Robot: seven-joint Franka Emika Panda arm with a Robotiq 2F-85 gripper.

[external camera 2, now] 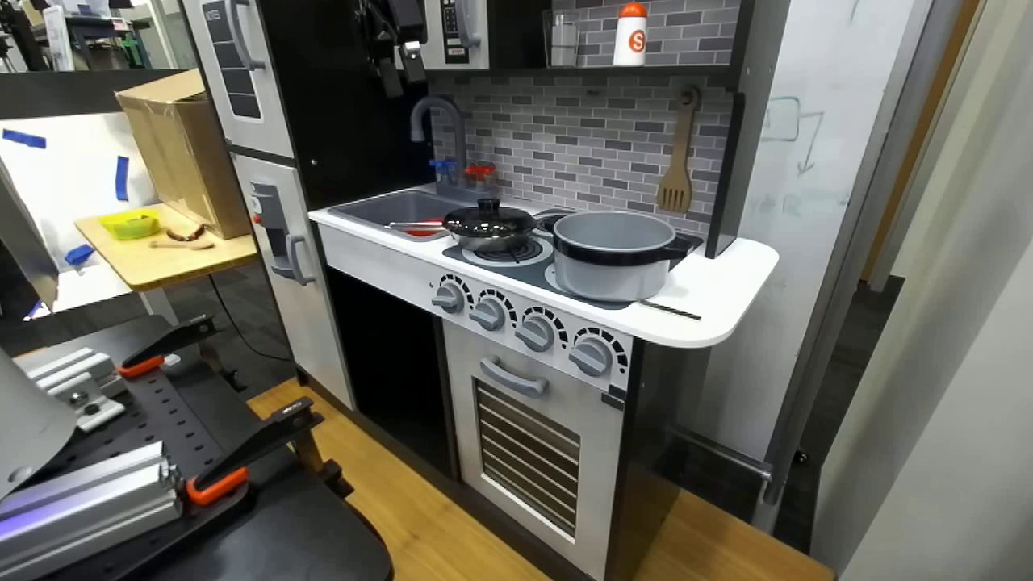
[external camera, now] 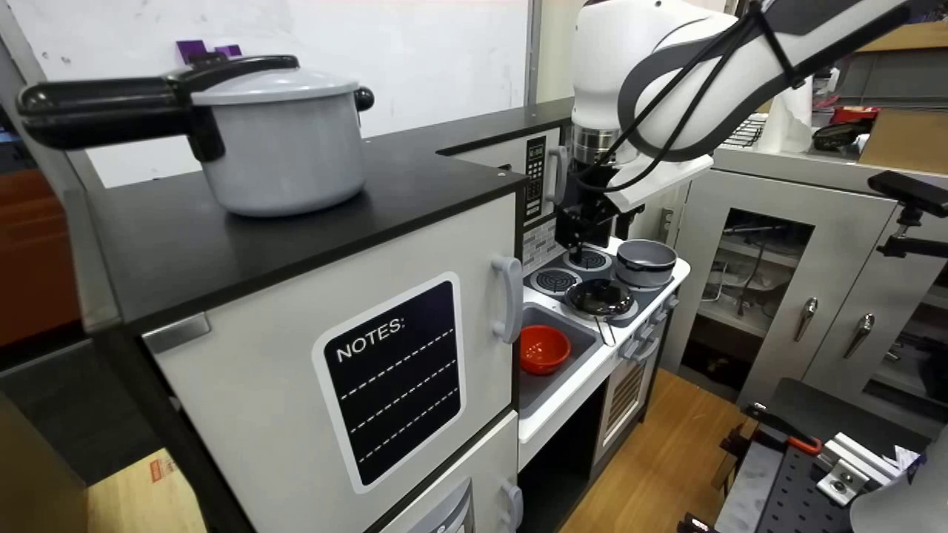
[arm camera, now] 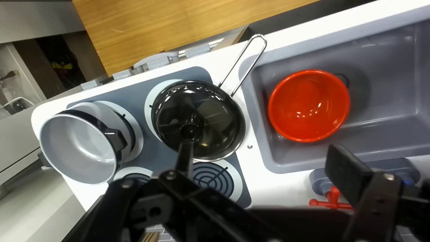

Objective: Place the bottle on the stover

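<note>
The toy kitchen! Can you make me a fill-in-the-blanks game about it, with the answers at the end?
1. The red bowl sits inside the ____.
2. The front of the stove has a row of ____ grey knobs.
3. The dark panel with dashed lines has the word ____ on it.
4. The hanging spatula looks like it is made of ____.

Missing words: sink; four; NOTES; wood.

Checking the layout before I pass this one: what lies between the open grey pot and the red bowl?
The wrist view shows it: the black-lidded pan on the stove, then, nearer the red bowl, a white counter strip and the sink's grey rim.
</note>
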